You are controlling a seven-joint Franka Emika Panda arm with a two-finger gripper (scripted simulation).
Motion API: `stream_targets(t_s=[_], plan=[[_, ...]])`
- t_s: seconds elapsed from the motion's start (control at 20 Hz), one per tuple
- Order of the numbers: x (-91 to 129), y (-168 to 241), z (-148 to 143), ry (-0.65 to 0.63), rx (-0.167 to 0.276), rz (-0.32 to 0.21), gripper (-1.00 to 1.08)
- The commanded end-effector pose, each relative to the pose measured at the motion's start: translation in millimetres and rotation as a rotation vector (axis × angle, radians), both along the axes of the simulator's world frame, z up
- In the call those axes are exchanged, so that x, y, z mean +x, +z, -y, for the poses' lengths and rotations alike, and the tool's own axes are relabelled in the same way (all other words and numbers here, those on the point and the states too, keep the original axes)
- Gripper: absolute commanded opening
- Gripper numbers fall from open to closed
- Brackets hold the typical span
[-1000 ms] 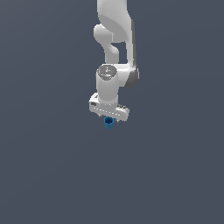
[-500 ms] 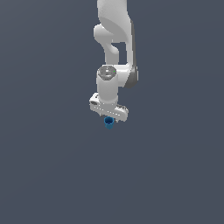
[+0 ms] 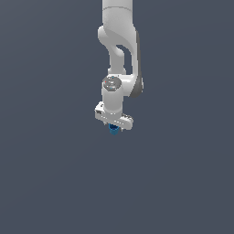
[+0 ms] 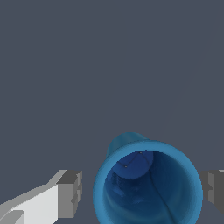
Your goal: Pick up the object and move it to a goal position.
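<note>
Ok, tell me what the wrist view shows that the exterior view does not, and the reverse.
Only the wrist view looks straight into the small bright blue cup-like object, its open mouth facing the camera, with a grey finger apart on each side. Only the exterior view shows the white arm reaching down from above. Both show the object at the hand against plain grey.

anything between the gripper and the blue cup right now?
Nothing visible. The cup sits between the gripper's fingers, open end toward the wrist camera; gaps show on both sides, so contact is unclear. In the exterior view it stands just under the gripper. No goal marker shows.
</note>
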State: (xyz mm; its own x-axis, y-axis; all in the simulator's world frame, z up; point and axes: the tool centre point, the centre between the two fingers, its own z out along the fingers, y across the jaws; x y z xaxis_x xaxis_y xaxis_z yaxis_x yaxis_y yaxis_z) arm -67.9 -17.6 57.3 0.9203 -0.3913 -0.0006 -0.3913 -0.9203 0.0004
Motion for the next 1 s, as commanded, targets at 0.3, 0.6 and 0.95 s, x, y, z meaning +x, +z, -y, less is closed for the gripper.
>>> stream_targets(t_s=[0.3,0.6,0.95], plan=[[0.5,-17.1,-0.1,-0.001,0.000,0.001,-1.00],[0.5,-17.1,-0.1,-0.001,0.000,0.001,-1.00],[2.5,-15.0,-3.0,-0.001,0.001,0.001,-1.00]])
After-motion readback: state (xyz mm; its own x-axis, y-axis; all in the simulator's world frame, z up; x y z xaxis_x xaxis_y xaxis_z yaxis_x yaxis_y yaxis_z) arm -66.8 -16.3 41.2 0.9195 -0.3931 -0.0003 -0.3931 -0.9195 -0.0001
